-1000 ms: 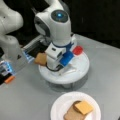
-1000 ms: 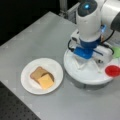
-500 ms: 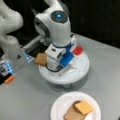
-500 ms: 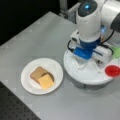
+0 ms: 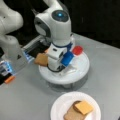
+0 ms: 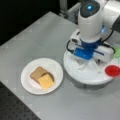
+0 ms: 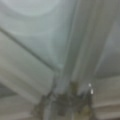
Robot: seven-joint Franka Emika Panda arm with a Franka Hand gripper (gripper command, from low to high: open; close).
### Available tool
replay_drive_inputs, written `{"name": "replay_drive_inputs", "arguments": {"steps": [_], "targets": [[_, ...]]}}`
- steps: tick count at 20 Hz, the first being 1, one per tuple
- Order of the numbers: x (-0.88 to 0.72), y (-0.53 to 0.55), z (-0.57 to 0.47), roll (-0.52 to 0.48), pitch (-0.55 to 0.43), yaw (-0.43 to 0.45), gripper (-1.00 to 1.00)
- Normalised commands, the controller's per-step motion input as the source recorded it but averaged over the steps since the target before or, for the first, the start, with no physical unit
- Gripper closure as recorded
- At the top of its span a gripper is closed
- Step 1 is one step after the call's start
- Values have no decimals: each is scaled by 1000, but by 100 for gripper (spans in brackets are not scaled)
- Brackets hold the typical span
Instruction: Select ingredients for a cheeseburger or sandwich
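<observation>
A white plate (image 5: 60, 110) (image 6: 28, 83) holds the stack: a tan bread square (image 5: 71, 115) (image 6: 37, 73), the dark patty's edge (image 6: 51, 75), and the yellow-orange cheese square (image 5: 83, 107) (image 6: 45, 81) on top. In both front views my gripper (image 5: 65, 71) (image 6: 88, 67) points down, low over the middle of a raised white round tray (image 5: 82, 68) (image 6: 82, 76). Its fingers stand apart with nothing between them. A second bread square (image 5: 41, 59) lies at the tray's left edge, a red disc (image 5: 77, 50) (image 6: 112, 70) at its rim, and a green leaf (image 6: 116, 52) beside it. The wrist view shows blurred pale beams and dark fittings in front of a pale surface (image 7: 30, 30).
The arm's grey base (image 5: 13, 50) stands at a front view's left, with a small orange thing (image 5: 9, 79) near it on the grey table (image 5: 27, 100) (image 6: 37, 37). A dark perforated surface (image 6: 15, 110) borders the table at a front view's bottom left.
</observation>
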Motion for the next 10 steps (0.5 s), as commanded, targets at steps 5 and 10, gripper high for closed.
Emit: {"name": "replay_drive_inputs", "arguments": {"steps": [5, 10], "targets": [[-373, -23, -179, -158, -318, 508, -100], [-350, -145, -166, -20, -265, 406, -100]]}}
